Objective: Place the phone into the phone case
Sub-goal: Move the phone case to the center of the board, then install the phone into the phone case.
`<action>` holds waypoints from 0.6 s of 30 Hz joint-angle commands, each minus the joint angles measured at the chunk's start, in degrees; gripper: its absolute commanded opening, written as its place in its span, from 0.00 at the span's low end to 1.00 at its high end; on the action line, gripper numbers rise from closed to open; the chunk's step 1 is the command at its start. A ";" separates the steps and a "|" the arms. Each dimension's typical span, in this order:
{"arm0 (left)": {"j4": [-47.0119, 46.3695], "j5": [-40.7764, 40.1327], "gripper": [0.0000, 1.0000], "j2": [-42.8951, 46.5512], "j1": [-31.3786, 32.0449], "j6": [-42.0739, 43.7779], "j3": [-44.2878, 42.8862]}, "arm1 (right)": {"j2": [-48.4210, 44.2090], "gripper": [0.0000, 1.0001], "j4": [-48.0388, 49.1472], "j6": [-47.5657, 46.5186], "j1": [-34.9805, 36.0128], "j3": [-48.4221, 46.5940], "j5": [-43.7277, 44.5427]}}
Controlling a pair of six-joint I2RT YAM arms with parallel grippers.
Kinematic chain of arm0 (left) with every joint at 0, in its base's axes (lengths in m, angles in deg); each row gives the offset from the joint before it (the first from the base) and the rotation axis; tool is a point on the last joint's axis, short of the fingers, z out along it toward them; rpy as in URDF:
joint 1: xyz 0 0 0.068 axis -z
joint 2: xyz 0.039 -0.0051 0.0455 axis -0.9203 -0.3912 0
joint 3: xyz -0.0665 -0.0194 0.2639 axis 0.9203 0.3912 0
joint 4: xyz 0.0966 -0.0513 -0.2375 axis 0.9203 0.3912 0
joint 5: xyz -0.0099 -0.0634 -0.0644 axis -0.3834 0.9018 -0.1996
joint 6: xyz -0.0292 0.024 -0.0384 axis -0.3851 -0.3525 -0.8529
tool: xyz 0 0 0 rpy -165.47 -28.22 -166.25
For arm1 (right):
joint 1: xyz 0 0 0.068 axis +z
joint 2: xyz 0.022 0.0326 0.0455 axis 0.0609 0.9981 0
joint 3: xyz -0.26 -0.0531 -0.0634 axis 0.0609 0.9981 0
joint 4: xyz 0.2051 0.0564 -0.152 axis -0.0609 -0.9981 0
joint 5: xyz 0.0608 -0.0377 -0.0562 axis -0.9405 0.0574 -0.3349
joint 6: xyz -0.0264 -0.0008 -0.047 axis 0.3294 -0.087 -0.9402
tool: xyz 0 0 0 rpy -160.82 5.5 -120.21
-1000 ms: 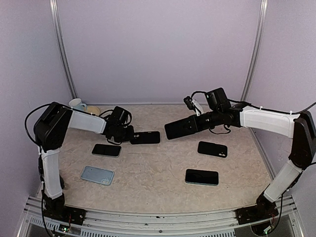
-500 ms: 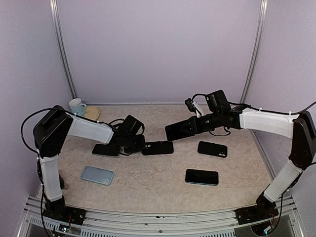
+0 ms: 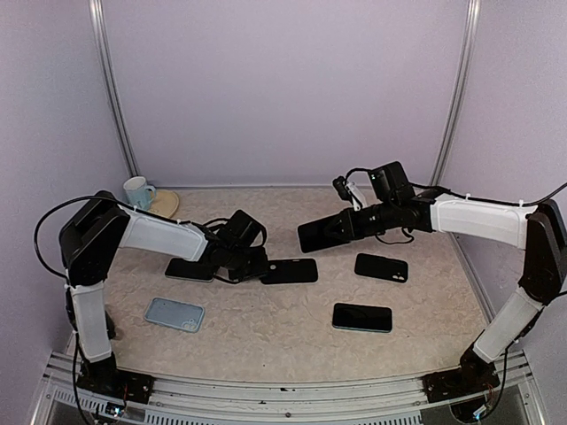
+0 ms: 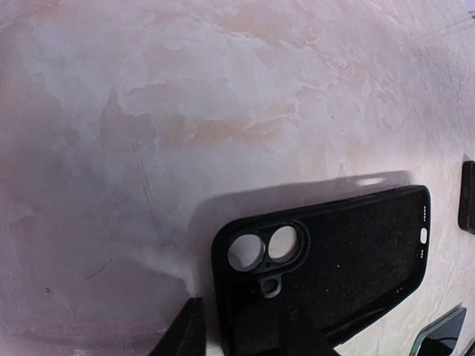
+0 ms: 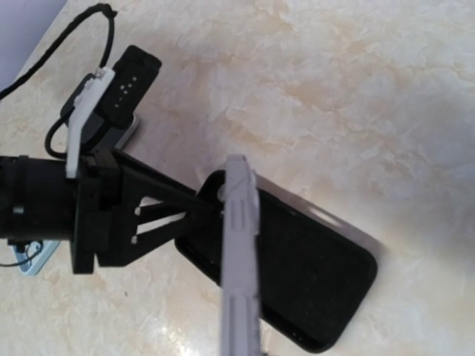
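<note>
Pale lilac walls close in a marbled beige tabletop (image 3: 283, 345). Near its centre the left hand (image 3: 260, 267) is opening around the camera-cutout end of the black phone case (image 3: 290, 271). Whether the case rests on the surface or hangs just above it, I cannot tell. At 1 o'clock from the case, the right hand (image 3: 353, 223) grips the phone (image 3: 321, 234), tilted in the air. The step looks like lining up for insertion. Next the phone should come over the case, square to its outline, and press in while the left hand steadies it.

Spare phones (image 3: 381, 267) near phone case (image 3: 289, 271)
</note>
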 commanded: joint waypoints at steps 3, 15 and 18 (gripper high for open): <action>3.54 -0.88 0.50 4.36 0.33 0.75 -0.40 | -3.36 0.00 1.35 -0.95 -0.43 -0.29 0.82; 2.12 -11.11 0.69 18.96 0.41 4.27 4.22 | -3.84 0.00 0.62 -1.25 -0.61 -0.99 0.69; -0.03 -15.41 0.80 23.55 0.79 6.36 6.21 | -4.43 0.00 0.45 -1.37 -0.60 -0.91 1.31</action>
